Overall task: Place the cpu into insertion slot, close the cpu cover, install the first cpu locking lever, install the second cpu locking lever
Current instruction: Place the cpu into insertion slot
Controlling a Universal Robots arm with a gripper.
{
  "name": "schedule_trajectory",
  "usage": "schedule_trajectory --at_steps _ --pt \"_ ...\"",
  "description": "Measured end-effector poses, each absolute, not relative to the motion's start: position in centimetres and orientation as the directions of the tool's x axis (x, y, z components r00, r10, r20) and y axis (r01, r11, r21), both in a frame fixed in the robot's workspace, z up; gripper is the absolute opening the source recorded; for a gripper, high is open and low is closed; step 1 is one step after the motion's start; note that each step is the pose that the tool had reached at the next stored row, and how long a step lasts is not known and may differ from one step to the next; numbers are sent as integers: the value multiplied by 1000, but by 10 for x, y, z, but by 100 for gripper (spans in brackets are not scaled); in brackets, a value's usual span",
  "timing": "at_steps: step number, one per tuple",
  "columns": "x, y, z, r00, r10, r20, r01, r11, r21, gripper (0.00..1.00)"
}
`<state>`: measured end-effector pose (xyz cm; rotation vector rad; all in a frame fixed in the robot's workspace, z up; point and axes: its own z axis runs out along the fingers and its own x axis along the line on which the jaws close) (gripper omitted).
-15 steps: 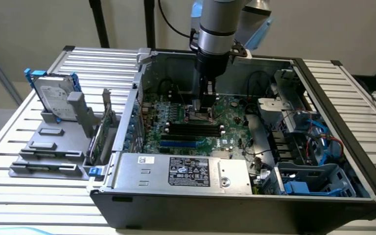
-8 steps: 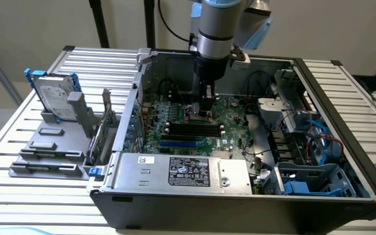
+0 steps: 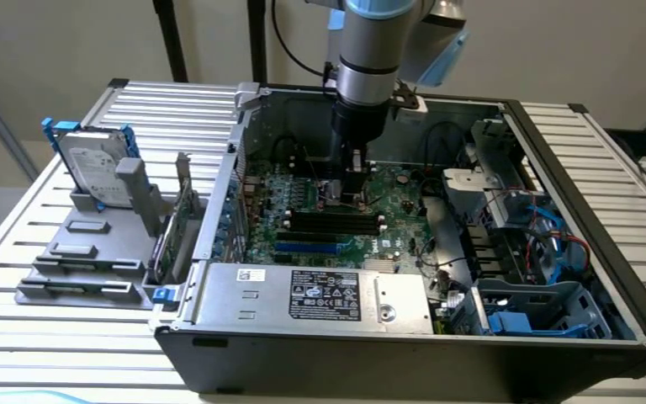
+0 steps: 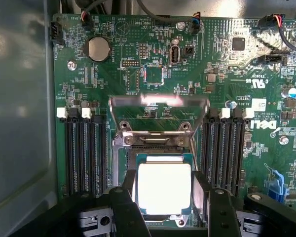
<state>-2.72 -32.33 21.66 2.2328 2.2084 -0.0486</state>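
Small flat square cpu (image 4: 164, 190): pale face washed near white by glare, thin green rim round it, lying flat and level. Sits in the small square insertion slot (image 4: 121, 165) with the silvery metal frame, at the middle of the green circuit board (image 4: 153, 59), between two banks of long black memory slots (image 4: 84, 153). Hinged at the slot's edge away from the claw and tilted up off the socket: the silvery cut-out cpu cover (image 4: 158, 103), not closed.

Flanked by the black two-fingered claw (image 4: 165, 183), spread wide and gripping nothing, one finger (image 4: 129, 190) just beside each of two opposite cpu edges; cannot tell whether touching.

Reads "DELL" in white letters (image 4: 269, 129) on the board, past one memory bank.

In the exterior view, carries a black-and-white label (image 3: 325, 295) on the large silver metal box (image 3: 245, 295) along the near edge of the open black computer case (image 3: 413, 370); print too small to read.
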Motion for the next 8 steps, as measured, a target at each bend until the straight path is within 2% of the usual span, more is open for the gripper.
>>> schedule_trajectory --at_steps 8 --pt "-29 -317 211 11 1000 -26 1000 -11 -21 54"
